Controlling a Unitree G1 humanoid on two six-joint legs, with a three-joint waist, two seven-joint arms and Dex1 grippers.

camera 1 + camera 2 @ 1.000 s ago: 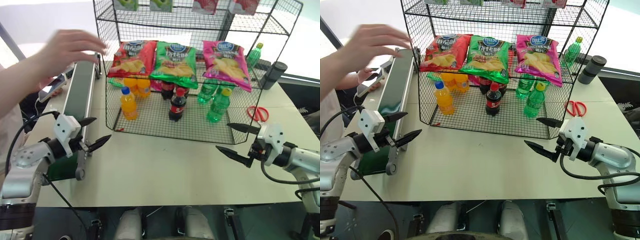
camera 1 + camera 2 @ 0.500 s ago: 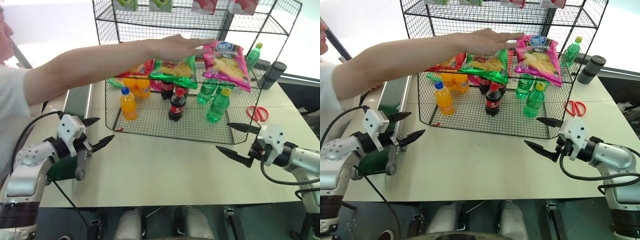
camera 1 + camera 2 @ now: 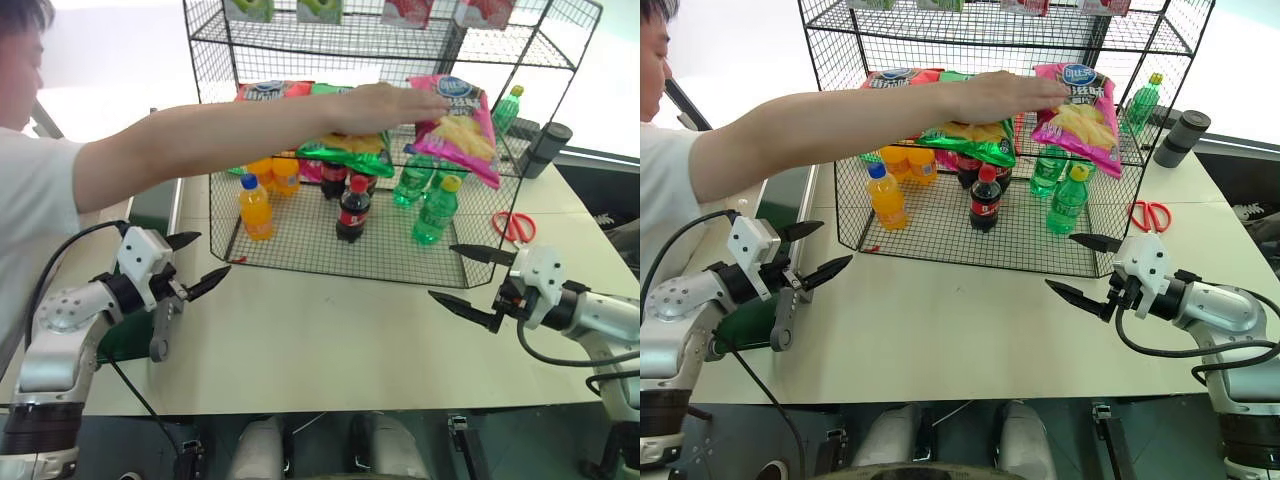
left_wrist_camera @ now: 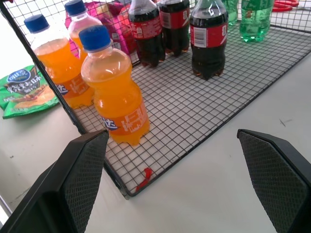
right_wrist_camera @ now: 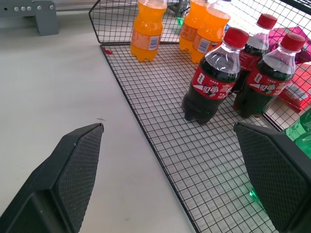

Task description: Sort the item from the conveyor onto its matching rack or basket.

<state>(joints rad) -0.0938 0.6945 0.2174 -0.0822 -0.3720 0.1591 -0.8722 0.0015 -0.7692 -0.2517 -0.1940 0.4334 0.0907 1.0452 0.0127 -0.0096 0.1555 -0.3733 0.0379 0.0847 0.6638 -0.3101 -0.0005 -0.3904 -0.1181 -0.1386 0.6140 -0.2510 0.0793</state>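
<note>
step: pre-pick, as I read it. Nothing on the conveyor (image 3: 158,205) yet that I can see; its belt is mostly behind the person's arm (image 3: 230,135).
pink bag (image 3: 462,112): on the rack (image 3: 400,262) middle tier, right end; the person's hand (image 3: 392,103) is on it.
left pincer (image 3: 198,264): jaws apart, empty, just in front of the rack's left corner.
right pincer (image 3: 473,279): jaws apart, empty, just in front of the rack's right corner.
next: wait for the bag to land on the belt, then the left arm reaches.
in the way: the arm across the rack front.
around: bottles on the rack floor; scissors (image 3: 514,226) right of the rack.
</note>
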